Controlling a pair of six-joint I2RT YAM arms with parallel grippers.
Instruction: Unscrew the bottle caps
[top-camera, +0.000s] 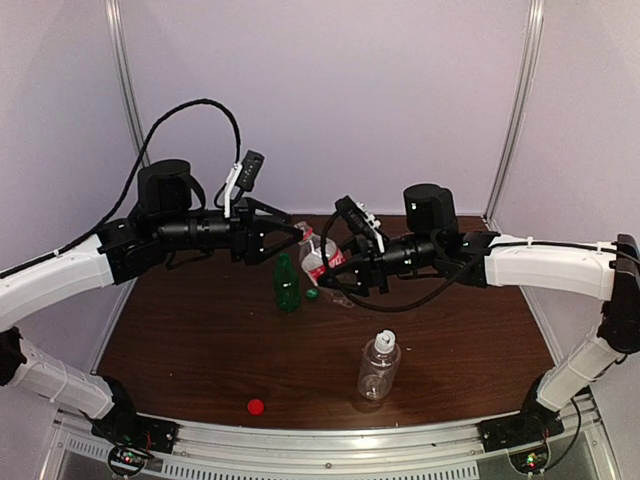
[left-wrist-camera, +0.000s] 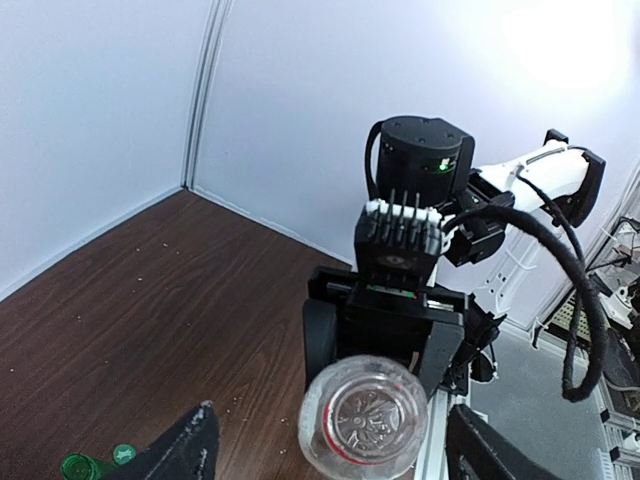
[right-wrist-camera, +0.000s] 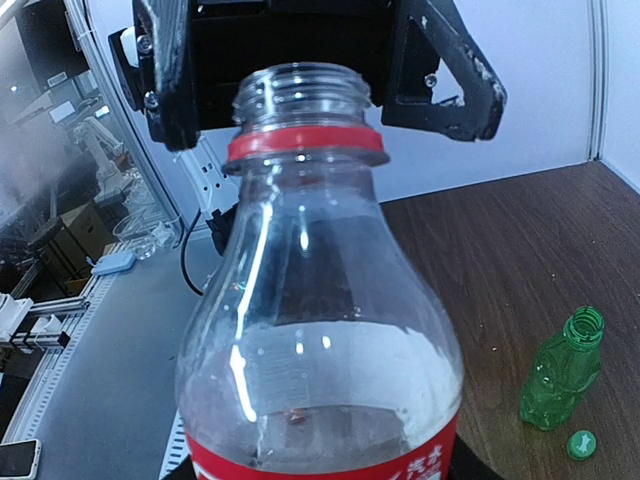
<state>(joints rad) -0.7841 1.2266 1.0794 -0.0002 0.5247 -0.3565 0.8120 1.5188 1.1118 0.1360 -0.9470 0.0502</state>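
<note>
Right up at the lens, the red-label bottle (right-wrist-camera: 320, 330) fills the right wrist view, its mouth bare and only a red ring left on the neck. The right gripper (top-camera: 335, 268) is clamped round its body, tipping it toward the left gripper (top-camera: 288, 240), whose jaws stand wide apart either side of that open mouth, holding nothing. The red cap (top-camera: 256, 406) lies on the table (top-camera: 180, 350), well nearer the arm bases than that bottle. Just beside the bottle stands the green bottle (top-camera: 287, 283), uncapped too, with its green cap (top-camera: 312, 294) lying between the two. Two down! Nearer the bases than the red-label bottle, the ribbed clear bottle (top-camera: 379, 372) still wears its white-grey cap (top-camera: 385, 341). By my reckoning, that's the one left.
</note>
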